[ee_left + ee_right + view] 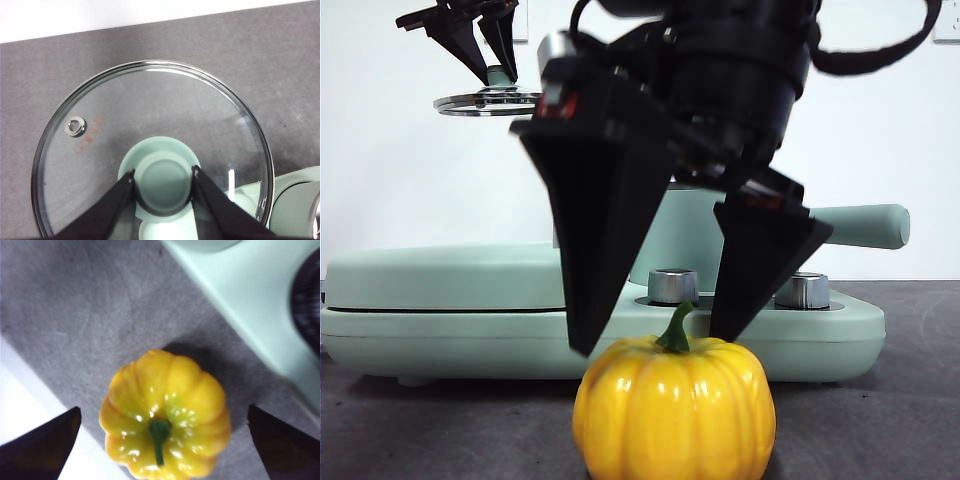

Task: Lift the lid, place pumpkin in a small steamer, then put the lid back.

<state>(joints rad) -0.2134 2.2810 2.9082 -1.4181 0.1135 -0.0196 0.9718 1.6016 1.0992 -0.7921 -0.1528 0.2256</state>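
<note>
The yellow pumpkin (673,410) with a green stem sits on the grey table at the front; the right wrist view shows it (165,412) from above. My right gripper (665,335) hangs open just above it, one jaw on each side, not touching; in the right wrist view (165,440) its jaws are spread wide. My left gripper (483,55) is shut on the mint knob of the glass lid (488,102) and holds it up at the upper left. In the left wrist view, the gripper (163,182) pinches the knob of the lid (100,115). The small steamer (692,225), with its long handle (860,225), is mostly hidden behind the right gripper.
A wide mint-green appliance base (440,310) with two silver knobs (801,290) stands behind the pumpkin, spanning most of the table. Its edge shows in the right wrist view (250,305). A white wall is behind.
</note>
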